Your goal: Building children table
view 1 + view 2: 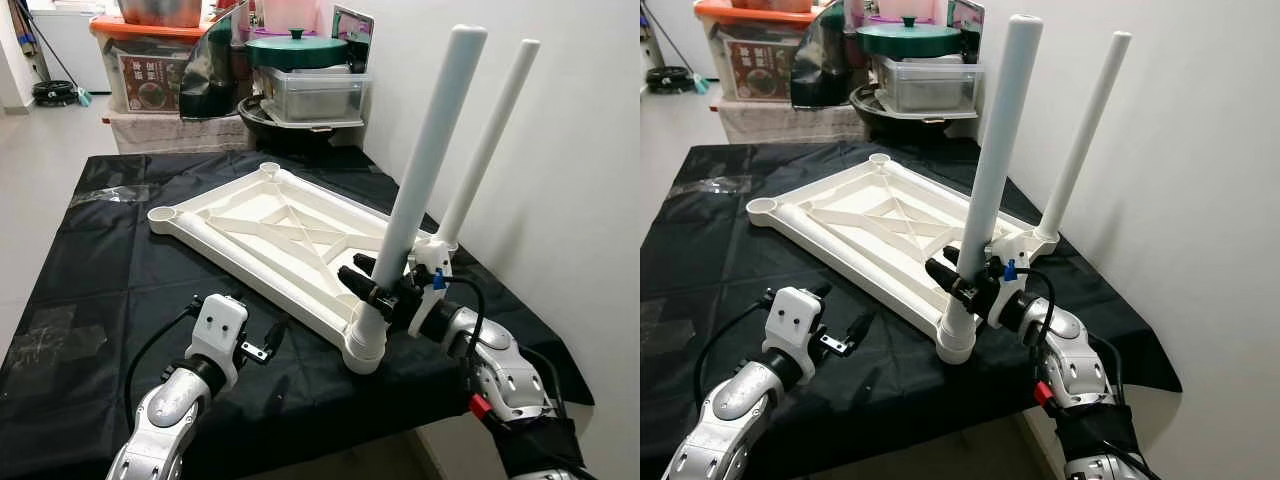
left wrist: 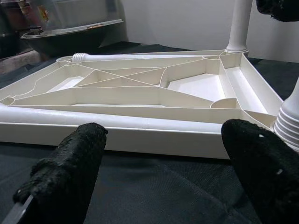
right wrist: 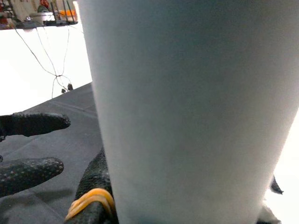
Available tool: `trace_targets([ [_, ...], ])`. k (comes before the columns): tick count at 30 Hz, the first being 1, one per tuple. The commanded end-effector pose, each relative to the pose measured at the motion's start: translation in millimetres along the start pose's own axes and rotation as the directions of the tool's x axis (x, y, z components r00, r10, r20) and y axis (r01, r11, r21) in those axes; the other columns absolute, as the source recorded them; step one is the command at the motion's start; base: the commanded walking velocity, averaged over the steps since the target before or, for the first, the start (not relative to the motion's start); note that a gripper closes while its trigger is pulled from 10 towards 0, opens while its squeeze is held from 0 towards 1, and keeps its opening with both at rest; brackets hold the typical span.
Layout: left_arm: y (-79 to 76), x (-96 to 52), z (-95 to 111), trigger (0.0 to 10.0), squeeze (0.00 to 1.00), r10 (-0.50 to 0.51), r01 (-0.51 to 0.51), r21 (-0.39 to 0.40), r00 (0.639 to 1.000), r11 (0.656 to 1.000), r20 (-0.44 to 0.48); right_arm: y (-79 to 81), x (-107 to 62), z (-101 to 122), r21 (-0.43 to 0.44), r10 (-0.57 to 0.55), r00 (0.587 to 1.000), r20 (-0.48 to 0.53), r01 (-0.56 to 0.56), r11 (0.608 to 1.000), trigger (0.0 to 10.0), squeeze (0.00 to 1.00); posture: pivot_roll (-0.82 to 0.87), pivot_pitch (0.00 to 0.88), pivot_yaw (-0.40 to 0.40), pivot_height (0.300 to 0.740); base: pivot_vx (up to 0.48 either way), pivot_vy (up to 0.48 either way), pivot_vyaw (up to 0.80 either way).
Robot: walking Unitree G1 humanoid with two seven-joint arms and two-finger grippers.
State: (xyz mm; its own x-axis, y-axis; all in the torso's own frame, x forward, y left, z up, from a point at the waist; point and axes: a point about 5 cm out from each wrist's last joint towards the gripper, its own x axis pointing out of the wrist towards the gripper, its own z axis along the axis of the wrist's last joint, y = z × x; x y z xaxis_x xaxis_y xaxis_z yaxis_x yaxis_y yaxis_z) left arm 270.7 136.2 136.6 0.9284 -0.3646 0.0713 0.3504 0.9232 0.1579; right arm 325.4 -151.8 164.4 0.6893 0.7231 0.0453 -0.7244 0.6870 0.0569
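A white plastic tabletop lies upside down on the black-covered table. Two white legs stand upright in its right-hand corner sockets: the near leg and the far leg. My right gripper is shut on the near leg just above its threaded socket; up close the near leg sits against one finger. My left gripper hangs open just above the cloth, facing the tabletop's long front rim. The two left corner sockets hold nothing.
A white wall runs close along the table's right side. Behind the table stand storage boxes, a clear bin and a green-lidded pot. Pale floor lies to the left. The table's front edge is near my arms.
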Motion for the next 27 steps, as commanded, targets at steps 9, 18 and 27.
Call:
trace_targets([
  [9, -1.0, -1.2, -7.3, 10.0, 0.00, -0.001, 0.001, 0.009, 0.999, 1.000, -0.035, -0.3, -5.2, -24.5, 0.028, -0.041, 0.993, -0.112, 0.044, 0.999, 10.0, 0.00, 0.09, 0.000, -0.102, 0.740, 0.000, 0.000, 0.00],
  [18, -0.7, -0.9, -7.8, 10.0, 0.00, 0.008, -0.007, 0.011, 0.999, 1.000, -0.035, -0.3, -3.6, -35.0, -0.036, -0.365, 0.918, -0.154, 0.364, 0.931, 10.0, 0.00, 0.09, 0.000, -0.100, 0.740, 0.000, 0.000, 0.00],
  [27, 0.8, 0.4, -8.8, 10.0, 0.00, 0.013, -0.013, 0.014, 0.999, 1.000, -0.036, -2.0, -13.6, -51.8, -0.079, -0.629, 0.748, -0.211, 0.628, 0.774, 10.0, 0.00, 0.08, 0.000, -0.096, 0.740, 0.000, 0.000, 0.00],
])
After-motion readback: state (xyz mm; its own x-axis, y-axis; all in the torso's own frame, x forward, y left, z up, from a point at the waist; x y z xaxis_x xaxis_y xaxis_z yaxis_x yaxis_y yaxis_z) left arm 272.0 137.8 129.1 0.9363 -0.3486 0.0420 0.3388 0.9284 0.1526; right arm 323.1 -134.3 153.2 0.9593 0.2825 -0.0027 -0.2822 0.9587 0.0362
